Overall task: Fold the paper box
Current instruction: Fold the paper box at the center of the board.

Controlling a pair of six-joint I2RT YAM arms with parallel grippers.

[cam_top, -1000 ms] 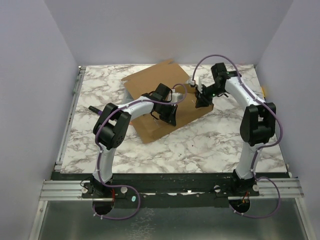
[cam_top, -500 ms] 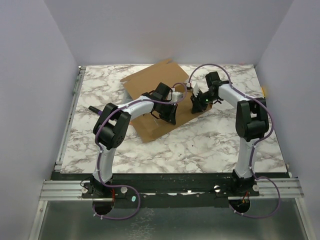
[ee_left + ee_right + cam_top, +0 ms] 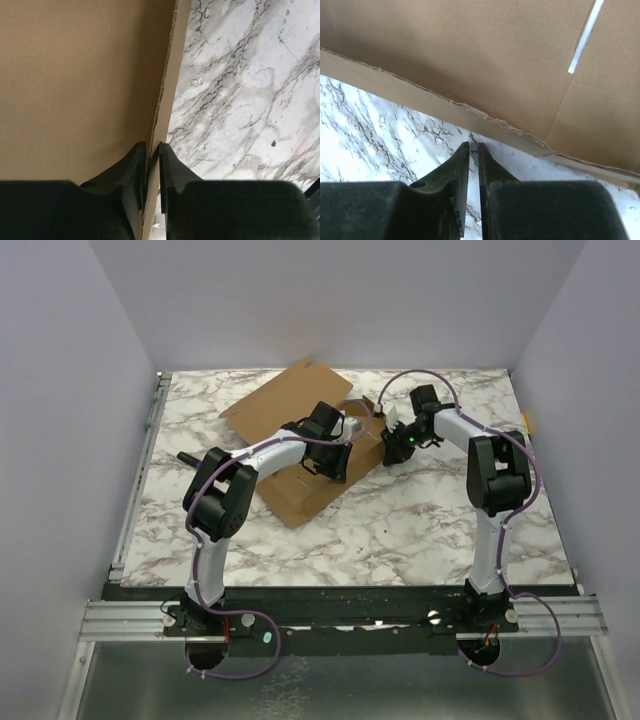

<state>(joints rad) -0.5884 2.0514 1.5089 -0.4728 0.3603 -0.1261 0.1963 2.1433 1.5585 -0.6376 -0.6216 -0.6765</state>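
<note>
Cardboard runs straight into the left gripper [image 3: 152, 150]. One edge of the box [image 3: 75, 75] stands in the slim gap between its jaws, with brown panel to their left and the marble table [image 3: 240, 90] to their right. Those jaws were tighter a moment ago and have begun to ease. Whether they still pinch the edge I cannot tell.

The right gripper [image 3: 474, 150] has narrowed to a near-closed slit with nothing in it. Its tips sit low over the marble. The box's rough edge lies just beyond them, and a cut slit shows in the panel farther off to the right. A second ago this gripper was over the box's right corner. It has since drawn in and now sits beside that edge, off the board.

Farther out, beyond both pairs of jaws, the box has swung round. Its far panel has lifted off the table and tilts up toward the far left.

My reading is that a wall fold has been started and the left is letting go to regrip, so the raised panel may sag back. The box is still mostly an open sheet, far from formed.
</note>
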